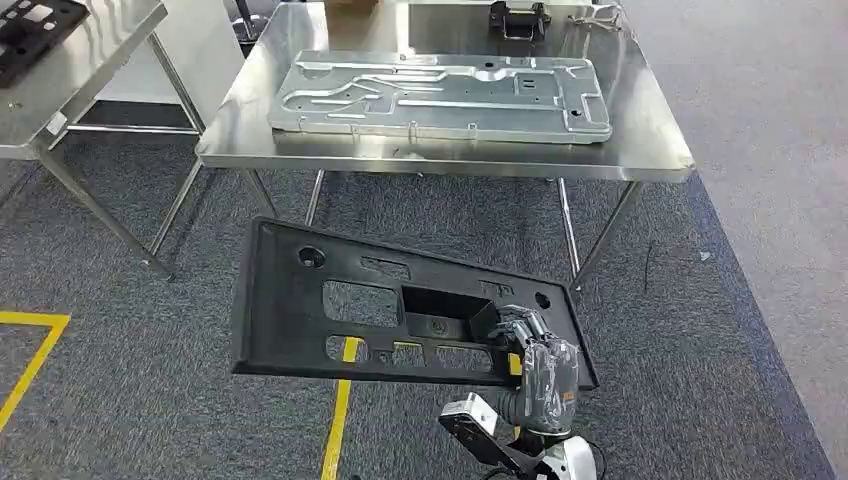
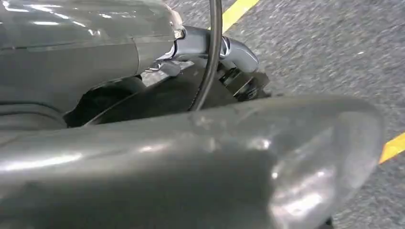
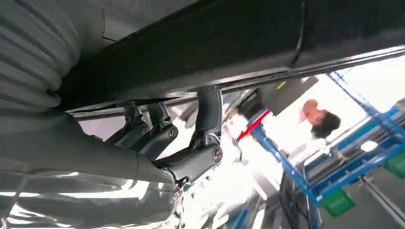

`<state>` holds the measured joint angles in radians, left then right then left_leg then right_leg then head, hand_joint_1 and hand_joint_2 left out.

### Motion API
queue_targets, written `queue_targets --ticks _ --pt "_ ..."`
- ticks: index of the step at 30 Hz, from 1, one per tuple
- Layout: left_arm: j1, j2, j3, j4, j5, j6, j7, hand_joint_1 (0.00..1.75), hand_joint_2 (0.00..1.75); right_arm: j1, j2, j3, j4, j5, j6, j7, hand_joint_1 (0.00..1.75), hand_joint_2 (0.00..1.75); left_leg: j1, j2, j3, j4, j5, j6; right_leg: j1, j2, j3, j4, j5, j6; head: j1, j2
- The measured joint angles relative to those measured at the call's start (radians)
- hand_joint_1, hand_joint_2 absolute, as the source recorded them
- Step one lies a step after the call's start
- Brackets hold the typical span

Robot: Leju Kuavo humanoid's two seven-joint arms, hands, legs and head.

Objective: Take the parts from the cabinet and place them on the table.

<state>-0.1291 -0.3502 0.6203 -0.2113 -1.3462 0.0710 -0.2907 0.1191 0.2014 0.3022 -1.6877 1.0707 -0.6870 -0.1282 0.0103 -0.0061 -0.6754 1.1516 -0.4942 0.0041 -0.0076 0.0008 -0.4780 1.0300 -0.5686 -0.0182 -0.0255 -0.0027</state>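
A large black plastic panel (image 1: 300,320) with several cut-outs hangs above the carpet, in front of the steel table (image 1: 650,130). My right hand (image 1: 535,355) grips its near right edge, fingers hooked into the big middle opening. In the right wrist view the dark fingers (image 3: 200,143) reach up against the panel's underside (image 3: 215,47). The left wrist view has my left hand (image 2: 191,157) close up over the floor, its thick grey thumb across the picture; how its fingers lie is unclear. A silver metal plate (image 1: 440,95) lies flat on the table.
A small black part (image 1: 518,18) sits at the table's far edge. A second steel table (image 1: 90,60) with a black part (image 1: 30,30) stands at the left. Yellow floor tape (image 1: 338,430) runs under the panel. A person (image 3: 317,119) stands near blue racks (image 3: 334,167).
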Motion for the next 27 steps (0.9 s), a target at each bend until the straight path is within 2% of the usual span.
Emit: queue_targets --ticks 1,2,3,4,5,7,8,9,10,11,12,13,14,15,16,17,18,19,21,22,23,24,25,26,27 --pt "0.001 0.0 0.0 0.0 -0.003 0.0 0.0 0.0 0.0 -0.004 0.003 -0.009 0.003 0.015 -0.001 0.002 1.75 1.75 -0.005 0.002 0.007 -0.07 0.083 0.012 -0.001 -0.001 0.007 -0.004 -0.013 0.003 0.0 0.0" --pt "0.001 0.001 -0.001 0.0 -0.006 -0.002 0.002 0.0 0.0 -0.011 0.006 -0.019 0.008 0.035 -0.002 0.002 1.75 1.75 -0.014 0.003 0.004 -0.066 0.053 0.011 0.003 0.002 0.019 0.0 -0.021 0.011 0.003 0.0" --pt "0.0 0.001 -0.003 0.0 -0.01 -0.004 0.004 0.0 0.0 -0.021 0.008 -0.031 0.011 0.06 -0.005 0.005 1.75 1.75 -0.017 0.001 0.016 -0.07 0.045 0.016 0.002 0.002 0.017 -0.006 -0.028 0.02 0.0 0.0" --pt "0.003 0.001 -0.006 0.0 -0.016 -0.007 0.008 0.0 0.0 -0.031 0.01 -0.045 0.018 0.099 -0.004 0.016 1.75 1.75 -0.016 -0.001 0.019 -0.076 0.06 0.02 0.001 0.001 0.035 -0.004 -0.025 0.026 0.0 0.0" --pt "0.003 0.002 -0.01 0.0 -0.017 -0.01 0.01 0.0 0.0 -0.044 0.01 -0.054 0.024 0.13 -0.005 0.028 1.75 1.75 -0.015 -0.001 0.03 -0.086 0.048 0.026 0.002 0.001 0.032 0.006 -0.01 0.034 0.001 0.0" --pt "0.001 -0.002 -0.024 0.0 -0.028 -0.016 0.011 0.0 0.0 -0.078 0.005 -0.07 0.046 0.246 -0.005 0.084 1.75 1.75 -0.006 -0.004 0.078 -0.118 0.047 0.033 -0.002 0.002 0.017 0.06 0.005 0.043 0.002 0.0" --pt "-0.001 -0.003 -0.029 0.0 -0.03 -0.017 0.012 0.0 0.0 -0.101 -0.003 -0.072 0.059 0.299 -0.006 0.108 1.75 1.75 -0.005 -0.003 0.093 -0.128 0.043 0.038 -0.002 0.001 -0.021 0.116 0.006 0.043 0.001 0.0" --pt "-0.005 -0.003 -0.032 0.0 -0.036 -0.018 0.012 0.0 0.0 -0.122 -0.018 -0.073 0.081 0.363 -0.006 0.136 1.75 1.75 -0.005 -0.003 0.107 -0.136 0.036 0.04 -0.004 0.001 -0.08 0.184 -0.014 0.046 0.001 0.0" --pt "-0.005 -0.003 -0.035 0.0 -0.036 -0.018 0.012 0.0 0.0 -0.13 -0.028 -0.074 0.095 0.403 -0.006 0.156 1.75 1.75 -0.005 -0.003 0.119 -0.142 0.029 0.04 -0.007 0.001 -0.122 0.223 -0.044 0.05 0.001 0.0" --pt "-0.003 -0.003 -0.04 0.0 -0.037 -0.018 0.013 0.0 0.0 -0.132 -0.039 -0.076 0.109 0.445 -0.006 0.17 1.75 1.75 -0.003 -0.006 0.135 -0.146 0.018 0.04 -0.009 0.001 -0.165 0.249 -0.089 0.053 0.001 0.0" --pt "0.0 -0.003 -0.044 0.0 -0.037 -0.018 0.014 0.0 0.0 -0.131 -0.045 -0.078 0.118 0.467 -0.006 0.181 1.75 1.75 -0.001 -0.011 0.149 -0.147 0.006 0.038 -0.01 0.001 -0.191 0.245 -0.108 0.06 0.001 0.0" --pt "0.001 -0.003 -0.047 0.0 -0.04 -0.017 0.015 0.0 0.0 -0.132 -0.051 -0.078 0.124 0.479 -0.006 0.19 1.75 1.75 0.0 -0.015 0.165 -0.147 -0.007 0.035 -0.013 0.0 -0.206 0.219 -0.101 0.062 0.001 0.0" --pt "0.001 -0.003 -0.05 0.0 -0.042 -0.016 0.017 0.0 0.0 -0.137 -0.056 -0.078 0.13 0.488 -0.006 0.198 1.75 1.75 0.001 -0.017 0.187 -0.147 -0.023 0.031 -0.016 0.0 -0.207 0.165 -0.063 0.068 0.001 0.0" --pt "0.001 -0.004 -0.052 0.0 -0.046 -0.016 0.018 0.0 0.0 -0.145 -0.067 -0.078 0.137 0.494 -0.006 0.211 1.75 1.75 0.002 -0.017 0.207 -0.147 -0.039 0.027 -0.019 -0.002 -0.204 0.1 0.009 0.07 0.001 0.0" --pt "0.004 -0.004 -0.054 0.0 -0.047 -0.016 0.019 0.0 0.0 -0.155 -0.085 -0.076 0.149 0.495 -0.006 0.23 1.75 1.75 0.002 -0.017 0.216 -0.148 -0.057 0.022 -0.021 -0.004 -0.205 0.029 0.132 0.07 0.002 0.0" --pt "0.004 -0.003 -0.056 0.002 -0.05 -0.016 0.021 0.0 0.0 -0.166 -0.104 -0.068 0.166 0.496 -0.006 0.251 1.75 1.75 0.0 -0.017 0.24 -0.135 -0.074 0.017 -0.017 -0.008 -0.215 0.019 0.182 0.061 0.0 0.0" --pt "0.001 -0.004 -0.058 0.002 -0.05 -0.016 0.023 0.0 0.0 -0.178 -0.116 -0.055 0.18 0.498 -0.007 0.267 1.75 1.75 -0.002 -0.018 0.232 -0.147 -0.082 0.007 -0.007 -0.008 -0.206 0.024 0.159 0.049 0.003 0.0" --pt "0.003 -0.004 -0.06 0.002 -0.05 -0.014 0.024 0.0 0.0 -0.18 -0.129 -0.052 0.185 0.5 -0.008 0.275 1.75 1.75 0.002 -0.018 0.253 -0.154 -0.083 -0.001 -0.005 -0.003 -0.201 0.025 0.162 0.037 0.002 0.0" --pt "-0.004 -0.004 -0.065 0.002 -0.05 -0.015 0.023 0.0 0.0 -0.199 -0.143 -0.042 0.195 0.501 -0.006 0.282 1.75 1.75 0.001 -0.017 0.245 -0.119 -0.062 -0.012 -0.007 0.001 -0.177 0.008 0.151 0.02 0.003 0.0" --pt "-0.005 -0.003 -0.069 0.002 -0.05 -0.015 0.024 0.0 0.0 -0.209 -0.145 -0.033 0.198 0.502 -0.005 0.285 1.75 1.75 0.005 -0.011 0.223 -0.074 -0.049 -0.014 -0.009 0.002 -0.163 -0.001 0.146 0.013 0.002 0.0" --pt "-0.007 -0.003 -0.072 0.002 -0.051 -0.015 0.025 0.0 0.0 -0.22 -0.149 -0.021 0.203 0.502 -0.003 0.287 1.75 1.75 0.005 -0.007 0.176 0.006 -0.035 -0.015 -0.009 0.003 -0.147 -0.008 0.137 0.004 0.002 0.0" --pt "-0.008 -0.003 -0.072 0.002 -0.051 -0.015 0.025 0.0 0.0 -0.226 -0.152 -0.012 0.206 0.502 0.001 0.287 1.75 1.75 0.005 -0.006 0.125 0.074 -0.049 -0.019 -0.009 0.003 -0.133 -0.012 0.128 0.001 0.002 0.0" --pt "-0.008 -0.003 -0.073 0.002 -0.052 -0.015 0.027 0.0 0.0 -0.228 -0.154 -0.003 0.212 0.502 0.002 0.287 1.75 1.75 0.005 -0.004 0.072 0.133 -0.093 -0.022 -0.007 0.003 -0.117 -0.015 0.116 0.0 0.002 0.0" --pt "-0.006 -0.003 -0.074 0.002 -0.052 -0.015 0.027 0.0 0.0 -0.228 -0.156 0.005 0.216 0.502 0.003 0.287 1.75 1.75 0.004 -0.003 0.036 0.159 -0.139 -0.02 -0.006 0.003 -0.102 -0.017 0.105 -0.001 0.002 0.0" --pt "-0.005 -0.003 -0.074 0.002 -0.053 -0.016 0.028 0.0 0.0 -0.228 -0.158 0.013 0.221 0.502 0.002 0.287 1.75 1.75 0.002 -0.002 0.006 0.161 -0.185 -0.018 -0.004 0.003 -0.083 -0.017 0.09 -0.002 0.002 0.0"
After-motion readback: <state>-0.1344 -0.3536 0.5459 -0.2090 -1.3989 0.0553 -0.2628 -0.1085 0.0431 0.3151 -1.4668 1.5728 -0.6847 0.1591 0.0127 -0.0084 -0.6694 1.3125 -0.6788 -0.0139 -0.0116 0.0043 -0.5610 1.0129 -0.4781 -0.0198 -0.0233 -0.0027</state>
